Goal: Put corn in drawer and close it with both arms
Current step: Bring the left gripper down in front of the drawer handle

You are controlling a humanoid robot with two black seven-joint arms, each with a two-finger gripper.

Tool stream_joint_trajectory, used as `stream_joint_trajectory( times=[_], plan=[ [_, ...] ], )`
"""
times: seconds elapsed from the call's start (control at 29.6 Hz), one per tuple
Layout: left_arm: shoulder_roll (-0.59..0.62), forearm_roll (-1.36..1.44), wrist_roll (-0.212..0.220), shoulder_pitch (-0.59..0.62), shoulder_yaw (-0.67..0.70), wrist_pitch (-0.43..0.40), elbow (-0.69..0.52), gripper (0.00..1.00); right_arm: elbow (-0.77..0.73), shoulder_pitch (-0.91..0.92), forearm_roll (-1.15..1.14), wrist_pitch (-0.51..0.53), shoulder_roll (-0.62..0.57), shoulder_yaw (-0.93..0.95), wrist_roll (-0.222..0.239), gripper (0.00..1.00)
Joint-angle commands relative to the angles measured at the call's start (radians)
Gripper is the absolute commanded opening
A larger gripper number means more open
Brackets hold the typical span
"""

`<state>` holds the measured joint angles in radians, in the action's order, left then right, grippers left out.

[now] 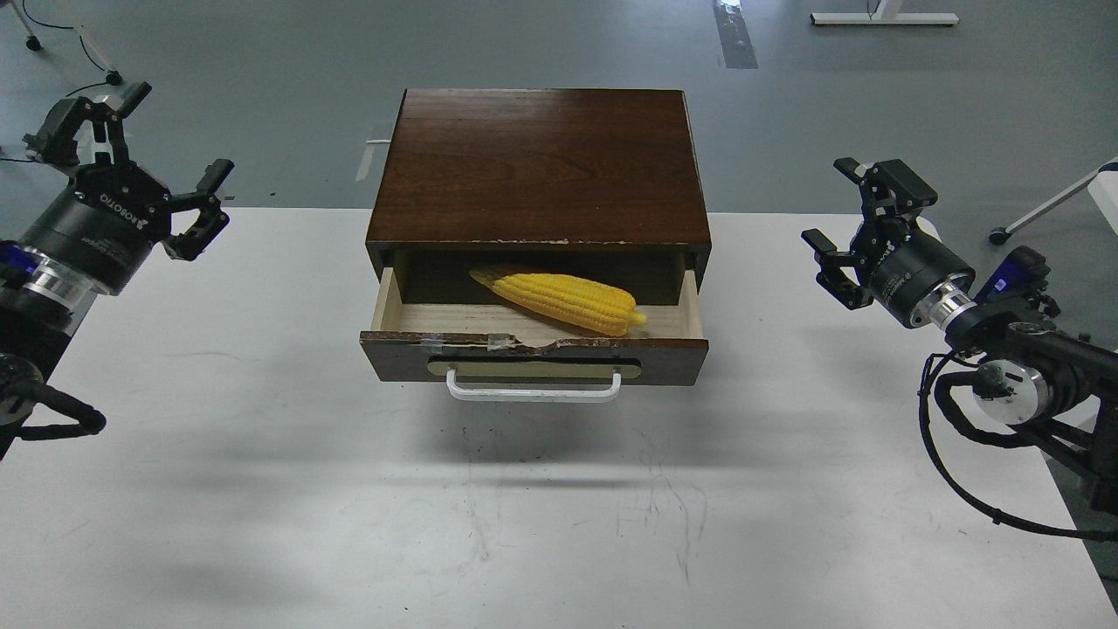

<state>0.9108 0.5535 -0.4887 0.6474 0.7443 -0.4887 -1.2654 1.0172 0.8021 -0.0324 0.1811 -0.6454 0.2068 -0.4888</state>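
Note:
The yellow corn lies inside the open drawer, slanted, its pointed end to the back left. The drawer is pulled partly out of the dark brown wooden box; its chipped, taped front carries a beige oval plate and a white bar handle. My left gripper is open and empty, raised far to the left of the box over the table's back left edge. My right gripper is open and empty, to the right of the box, above the table.
The box stands at the back middle of a white table. Behind it is grey floor with cables at the far left and a white stand's foot at the top right.

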Motion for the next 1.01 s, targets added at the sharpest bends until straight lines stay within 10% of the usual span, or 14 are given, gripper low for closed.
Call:
stream_joint_trajectory(
  times=[0.0,0.27,0.54,0.64,0.78,0.98],
  plan=[
    [0.026,0.23,0.0,0.075,0.001,0.0,-0.201,1.0,-0.002,-0.004,-0.001,-0.002,-0.002,-0.001,0.0,0.97],
    [-0.094,0.936,0.0,0.101,-0.012,0.0,-0.457,1.0,-0.002,-0.03,-0.003,-0.006,-0.011,-0.001,0.0,0.97],
    [-0.201,1.217,0.0,0.078,-0.164,0.0,-0.47,0.93,-0.002,-0.037,-0.003,-0.008,-0.017,-0.001,0.0,0.97],
    [-0.207,1.241,0.0,0.066,-0.262,0.0,-0.463,0.74,-0.002,-0.038,-0.004,-0.008,-0.019,-0.001,0.0,0.97],
    [-0.213,1.255,0.0,-0.037,-0.286,0.012,-0.45,0.19,-0.002,-0.038,-0.006,-0.008,-0.017,-0.001,0.0,0.97],
    [-0.217,1.24,0.0,-0.16,-0.276,0.041,-0.371,0.0,-0.002,-0.038,-0.007,-0.008,-0.017,-0.001,0.0,0.97]
  ],
)
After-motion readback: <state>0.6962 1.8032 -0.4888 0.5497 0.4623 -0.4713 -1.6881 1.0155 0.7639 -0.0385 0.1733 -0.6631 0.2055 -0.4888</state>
